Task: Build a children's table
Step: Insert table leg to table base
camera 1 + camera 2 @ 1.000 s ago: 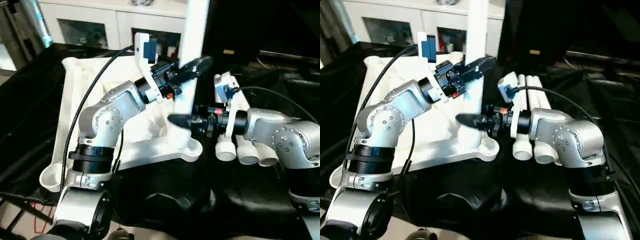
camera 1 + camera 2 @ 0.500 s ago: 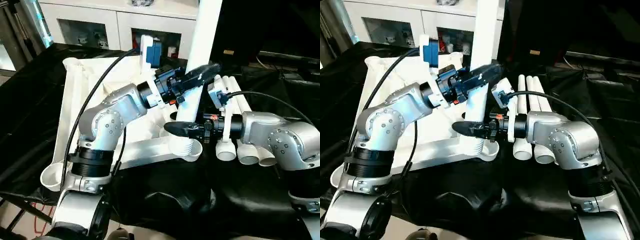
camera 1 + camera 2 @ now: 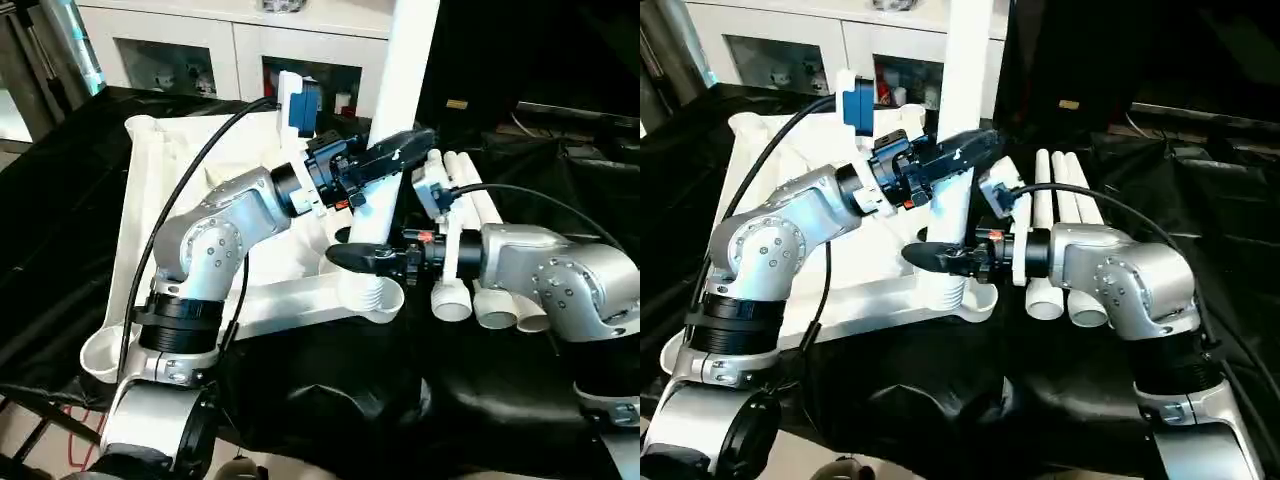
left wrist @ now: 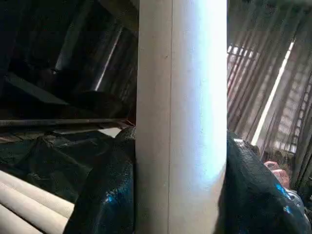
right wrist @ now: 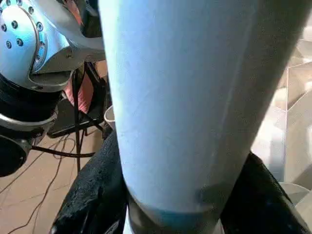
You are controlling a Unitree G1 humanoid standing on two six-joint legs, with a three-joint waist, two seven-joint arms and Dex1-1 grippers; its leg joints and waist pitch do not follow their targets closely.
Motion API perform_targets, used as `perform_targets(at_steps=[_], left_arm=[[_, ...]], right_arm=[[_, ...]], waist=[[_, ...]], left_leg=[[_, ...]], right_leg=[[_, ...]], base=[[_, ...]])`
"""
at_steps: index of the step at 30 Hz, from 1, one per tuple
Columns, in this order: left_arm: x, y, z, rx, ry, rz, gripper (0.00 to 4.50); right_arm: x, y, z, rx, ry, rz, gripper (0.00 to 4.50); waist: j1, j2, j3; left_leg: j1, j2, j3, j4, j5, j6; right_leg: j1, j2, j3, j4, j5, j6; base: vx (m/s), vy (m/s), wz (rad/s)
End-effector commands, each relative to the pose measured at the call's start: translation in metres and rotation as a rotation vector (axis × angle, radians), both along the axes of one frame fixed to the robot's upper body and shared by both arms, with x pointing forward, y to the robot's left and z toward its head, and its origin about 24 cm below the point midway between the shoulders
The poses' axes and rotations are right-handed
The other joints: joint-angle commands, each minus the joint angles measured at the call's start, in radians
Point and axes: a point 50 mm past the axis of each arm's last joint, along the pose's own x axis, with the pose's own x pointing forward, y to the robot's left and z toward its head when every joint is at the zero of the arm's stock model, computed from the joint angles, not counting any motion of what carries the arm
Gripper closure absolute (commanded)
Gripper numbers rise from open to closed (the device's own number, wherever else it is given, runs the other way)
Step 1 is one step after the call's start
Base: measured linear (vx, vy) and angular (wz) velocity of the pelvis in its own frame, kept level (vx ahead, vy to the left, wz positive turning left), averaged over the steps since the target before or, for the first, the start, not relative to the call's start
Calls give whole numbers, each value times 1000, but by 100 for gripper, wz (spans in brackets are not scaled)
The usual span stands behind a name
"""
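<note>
Currently the white tube leg stands upright with its ribbed lower end held above the near corner socket of the upturned tabletop; the left gripper clasps the leg partway up; the right gripper is closed around it just above the socket; three spare legs lie just beside the tabletop on the black cloth.

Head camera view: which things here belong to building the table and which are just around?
Job:
white ribbed plastic tabletop
upright white tube leg, held by left claw and right claw
spare white tube legs

Around:
white glass-door cabinet
black cloth
</note>
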Motion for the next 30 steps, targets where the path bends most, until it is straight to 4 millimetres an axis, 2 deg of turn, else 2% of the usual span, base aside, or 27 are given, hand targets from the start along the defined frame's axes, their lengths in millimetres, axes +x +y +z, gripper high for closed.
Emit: perform_targets(at_steps=[1,2,3,7,8,13,15,17,18,20,21,22,23,24,25,26,28,29,30], left_arm=[[-3,-1,4,5,-42,-6,266],[-2,-1,4,-1,-38,-3,266],[-2,-1,4,-5,-35,0,210],[0,1,8,-48,-31,35,187],[0,1,8,-48,-31,35,170],[10,11,18,-174,-55,188,164],[24,33,31,-388,20,319,164],[27,39,32,-419,30,355,164],[30,48,28,-370,4,397,164],[30,51,25,-317,-17,406,164],[30,51,13,-149,-87,420,164],[27,51,-9,108,-177,415,164],[27,51,-10,124,-182,414,164],[26,52,-22,231,-195,401,164],[22,53,-40,339,-182,352,164],[22,53,-40,339,-182,352,164],[16,54,-55,405,-163,280,164],[14,54,-60,431,-158,254,164],[9,54,-71,491,-149,198,164]], right_arm=[[2,-4,-1,-9,0,-35,257],[2,-4,-2,-8,-1,-37,258],[2,-4,-2,-7,-1,-37,259],[2,-2,-3,-4,-6,-46,259],[2,-2,-3,-4,-6,-46,259],[4,-1,-4,29,-3,-78,259],[6,1,-8,53,7,-122,259],[7,1,-9,56,7,-141,259],[11,-1,-13,46,-9,-204,259],[13,-2,-15,35,-18,-239,259],[16,-5,-18,9,-34,-288,259],[20,-10,-24,-22,-35,-359,259],[20,-10,-24,-24,-35,-364,259],[22,-12,-26,-31,-35,-385,259],[23,-16,-30,-62,-48,-424,259],[23,-16,-30,-62,-48,-424,259],[24,-19,-36,-119,-65,-458,260],[23,-21,-40,-156,-67,-465,260],[23,-23,-49,-230,-82,-482,260]], waist=[[3,-10,-78],[3,-10,-78],[3,-11,-78],[3,-10,-79],[3,-10,-79],[2,-11,-79],[2,-12,-80],[4,-11,-81],[3,-11,-80],[-1,-8,-79],[0,-6,-79],[0,2,-81],[-3,1,-79],[-2,7,-81],[-2,10,-81],[-2,10,-82],[1,13,-83],[0,12,-82],[0,15,-80]], left_leg=[[17,49,-13,-58,-65,17],[18,49,-13,-58,-66,17],[18,49,-13,-58,-65,16],[18,49,-13,-57,-61,17],[16,49,-13,-57,-60,18],[16,50,-13,-57,-63,21],[15,47,-12,-55,-66,19],[16,46,-14,-54,-76,17],[15,46,-16,-56,-75,17],[19,46,-15,-58,-77,10],[19,49,-18,-61,-72,8],[24,51,-19,-62,-68,-2],[23,53,-19,-64,-69,-2],[27,52,-18,-64,-71,-18],[28,52,-16,-64,-69,-29],[28,52,-16,-66,-69,-35],[26,53,-16,-67,-78,-48],[25,51,-16,-68,-85,-51],[25,49,-17,-68,-99,-57]], right_leg=[[56,-79,47,-71,-26,-226],[56,-80,47,-71,-26,-225],[56,-79,46,-70,-24,-226],[56,-79,47,-69,-12,-231],[57,-80,47,-69,-10,-231],[59,-80,47,-70,-1,-230],[58,-80,46,-71,2,-240],[59,-81,45,-71,-1,-246],[59,-80,45,-72,-7,-235],[53,-77,45,-74,-36,-211],[51,-79,46,-77,-50,-189],[47,-77,46,-72,-53,-169],[45,-77,47,-76,-62,-155],[44,-76,47,-73,-61,-147],[42,-76,47,-69,-38,-156],[44,-75,46,-67,-25,-162],[46,-77,45,-63,23,-192],[46,-76,45,-63,23,-195],[47,-76,45,-64,15,-199]], base=[[0,0,0],[0,0,0],[0,0,0],[0,0,0],[0,0,0],[0,0,0],[0,0,0],[0,0,0],[0,0,0],[0,0,0],[0,0,0],[0,0,0],[0,0,0],[0,0,0],[0,0,0],[0,0,0],[0,0,0],[0,0,0],[0,0,0]])
